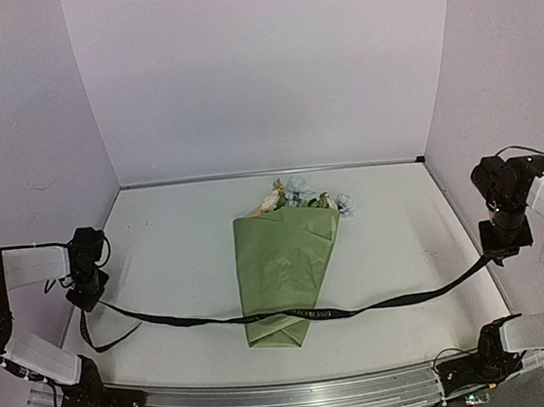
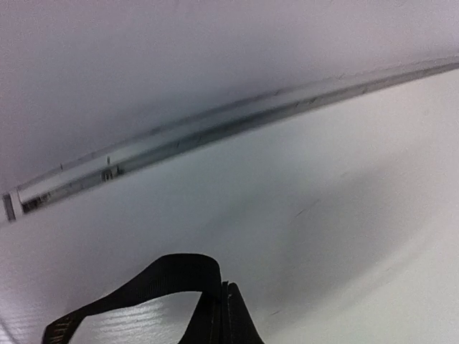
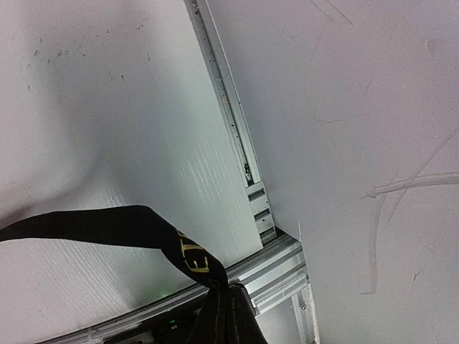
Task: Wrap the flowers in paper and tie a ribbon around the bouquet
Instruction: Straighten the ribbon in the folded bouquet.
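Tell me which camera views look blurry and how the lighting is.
Left wrist: smeared, the rail streaked, the ribbon soft. Right wrist: sharper, gold lettering on the ribbon visible. Top external: crisp, evenly lit, no glare on the bouquet.

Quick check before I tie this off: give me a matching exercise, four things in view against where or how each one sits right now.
Things:
1. bouquet
2. ribbon
3. left pincer
4. right pincer

Places or states:
A. shut on the ribbon at the right side
B. lying in the middle, wide end at the far side
C. shut on the ribbon at the left side
D. stretched from side to side across the bouquet's narrow near end

Pairs: 1-B, 2-D, 3-C, 4-A
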